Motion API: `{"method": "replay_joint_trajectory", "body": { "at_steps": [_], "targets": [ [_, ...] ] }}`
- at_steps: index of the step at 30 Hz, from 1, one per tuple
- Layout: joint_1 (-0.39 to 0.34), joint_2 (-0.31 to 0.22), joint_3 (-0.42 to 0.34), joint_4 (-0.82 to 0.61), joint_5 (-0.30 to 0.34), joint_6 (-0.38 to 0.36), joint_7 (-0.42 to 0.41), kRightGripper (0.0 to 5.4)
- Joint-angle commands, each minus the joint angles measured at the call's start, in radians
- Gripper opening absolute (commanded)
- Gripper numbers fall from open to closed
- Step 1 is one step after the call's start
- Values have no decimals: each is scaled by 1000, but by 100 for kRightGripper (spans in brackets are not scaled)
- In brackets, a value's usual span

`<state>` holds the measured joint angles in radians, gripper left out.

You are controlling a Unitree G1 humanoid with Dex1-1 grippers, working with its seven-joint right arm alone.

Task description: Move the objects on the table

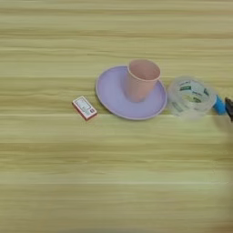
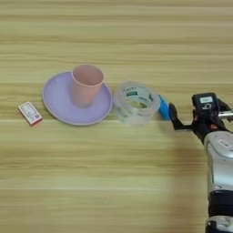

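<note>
A round lilac plate [image 1: 109, 93] lies flat near the middle of the view, shallow, with a slightly raised rim. To its left, just apart from the rim, a small flat box [image 1: 84, 108] lies at an angle; it has red edges and a white face with print too small to read. The two do not touch.

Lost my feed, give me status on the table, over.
Right gripper empty, just right of the blue bar. Tape roll beside the bar. Pink cup upright on purple plate. Small red box left, clear.
</note>
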<state>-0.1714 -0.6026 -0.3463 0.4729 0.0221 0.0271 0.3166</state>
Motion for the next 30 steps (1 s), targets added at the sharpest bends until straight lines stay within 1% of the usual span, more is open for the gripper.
{"method": "replay_joint_trajectory", "body": {
  "at_steps": [1, 7, 21, 27, 30],
  "targets": [
    [-54, -33, 11, -31, -2, -31, -6, 539],
    [-80, -18, 44, 19, -7, -42, -5, 539],
    [-158, -22, 78, 187, -11, -94, -4, 539],
    [-185, -26, 80, 247, -7, -99, 5, 539],
    [-196, -28, 80, 278, -5, -86, 14, 539]
  ]
}}
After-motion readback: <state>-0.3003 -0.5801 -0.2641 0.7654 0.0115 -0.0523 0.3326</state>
